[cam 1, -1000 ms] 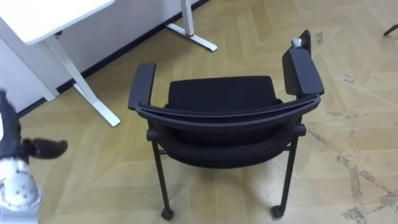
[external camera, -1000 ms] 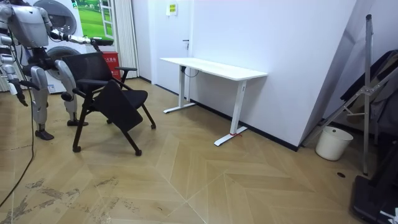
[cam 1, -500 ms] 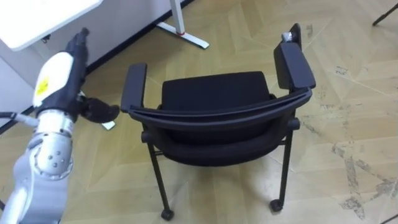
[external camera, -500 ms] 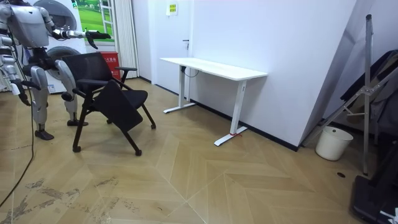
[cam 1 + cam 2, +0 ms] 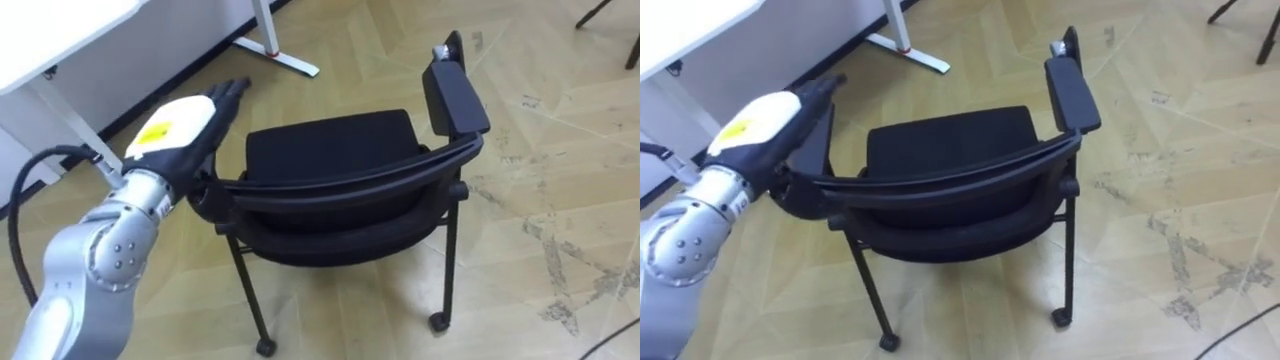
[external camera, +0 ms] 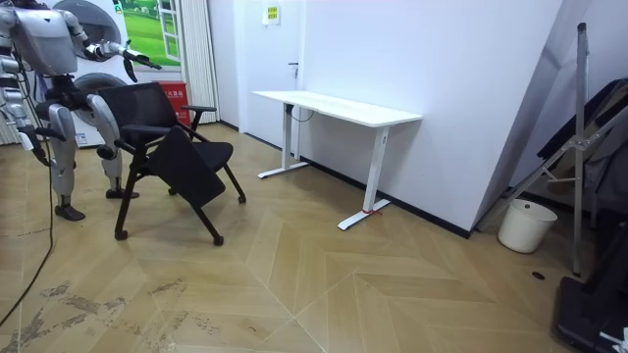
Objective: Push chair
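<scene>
Black chair (image 5: 330,150) on the parquet floor (image 5: 560,180), its backrest turned to the robot standing just behind it. The left robot hand (image 5: 195,135), fingers stretched straight, lies along the chair's left armrest; whether it touches cannot be told. A yellow label (image 5: 155,130) on the back of that hand bears print too small to read. Beyond the hand, to its left, stands a white desk (image 5: 50,30). The right robot hand (image 6: 33,149) hangs at the robot's side.
</scene>
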Available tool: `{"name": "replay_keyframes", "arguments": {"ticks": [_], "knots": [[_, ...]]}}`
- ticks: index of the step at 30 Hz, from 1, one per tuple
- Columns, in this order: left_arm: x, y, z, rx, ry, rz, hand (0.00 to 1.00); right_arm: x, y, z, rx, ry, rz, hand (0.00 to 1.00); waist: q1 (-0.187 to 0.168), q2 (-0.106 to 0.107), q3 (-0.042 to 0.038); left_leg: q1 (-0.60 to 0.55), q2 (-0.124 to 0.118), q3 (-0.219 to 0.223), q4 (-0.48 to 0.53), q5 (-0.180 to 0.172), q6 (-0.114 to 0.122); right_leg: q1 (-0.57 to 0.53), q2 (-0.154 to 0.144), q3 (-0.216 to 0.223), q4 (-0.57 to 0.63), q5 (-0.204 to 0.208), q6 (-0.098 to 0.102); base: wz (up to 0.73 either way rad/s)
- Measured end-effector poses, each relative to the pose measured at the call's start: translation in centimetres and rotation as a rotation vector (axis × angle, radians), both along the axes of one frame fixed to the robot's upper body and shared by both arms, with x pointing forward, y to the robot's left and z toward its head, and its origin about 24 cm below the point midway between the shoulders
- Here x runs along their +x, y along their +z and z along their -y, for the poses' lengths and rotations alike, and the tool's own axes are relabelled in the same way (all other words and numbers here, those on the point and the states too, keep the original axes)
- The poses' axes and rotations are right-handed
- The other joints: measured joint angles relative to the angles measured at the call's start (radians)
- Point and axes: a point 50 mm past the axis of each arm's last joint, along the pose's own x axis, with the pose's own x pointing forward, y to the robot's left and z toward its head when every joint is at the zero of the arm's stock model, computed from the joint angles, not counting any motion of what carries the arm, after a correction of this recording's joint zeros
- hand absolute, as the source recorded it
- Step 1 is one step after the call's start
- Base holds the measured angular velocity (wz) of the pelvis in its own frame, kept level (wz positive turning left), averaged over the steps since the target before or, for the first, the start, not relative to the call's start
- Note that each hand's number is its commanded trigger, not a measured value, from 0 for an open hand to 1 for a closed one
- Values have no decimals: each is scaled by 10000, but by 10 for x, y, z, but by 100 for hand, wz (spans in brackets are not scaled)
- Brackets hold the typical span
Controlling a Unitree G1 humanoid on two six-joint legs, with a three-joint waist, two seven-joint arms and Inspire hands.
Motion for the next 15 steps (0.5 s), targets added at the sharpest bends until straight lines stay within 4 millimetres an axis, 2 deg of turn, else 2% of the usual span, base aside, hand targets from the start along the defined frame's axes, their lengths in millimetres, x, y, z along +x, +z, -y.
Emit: {"name": "replay_keyframes", "arguments": {"ticks": [1,2,3,4,5,7,10,15], "knots": [[0,0,-1,57,-25,-230,0,1,0,1,-47,93,-10,0,-60,21,11,-16,-1,-3,8,-2,3,-7,-2,-18,1,0,0,3],[0,0,-1,229,-146,-641,0,2,2,3,-131,182,-3,0,-67,143,-3,-61,0,-11,68,-14,16,-25,-3,-16,5,0,1,0],[0,1,-2,438,-281,-1006,0,2,3,7,-198,168,19,0,-95,270,12,-79,-1,-19,85,-23,22,-40,-5,-3,5,1,2,0],[-1,3,-2,545,-337,-1163,0,2,4,9,-224,126,43,0,-100,302,37,-97,-3,-23,102,-30,28,-45,-7,-10,4,2,4,0],[-3,8,-2,793,-528,-1415,0,0,5,13,-282,32,36,0,-91,415,10,-165,-3,-33,132,-34,35,-88,-10,-24,8,3,7,0],[-5,17,1,1018,-866,-1595,0,-5,6,17,-353,-7,-77,0,-52,511,-26,-178,-4,-45,133,-34,36,-103,-14,-23,25,3,7,2],[-5,34,5,1590,-1452,-1711,0,-5,7,18,-264,-1,-39,0,-37,533,-42,-150,1,-67,140,-30,34,-71,-7,-30,41,2,8,0],[2,65,7,2336,-2049,-1399,0,-8,8,24,-459,-99,-187,0,37,500,-19,-173,2,-66,210,-34,40,-71,-18,-23,82,-1,14,0]]}}
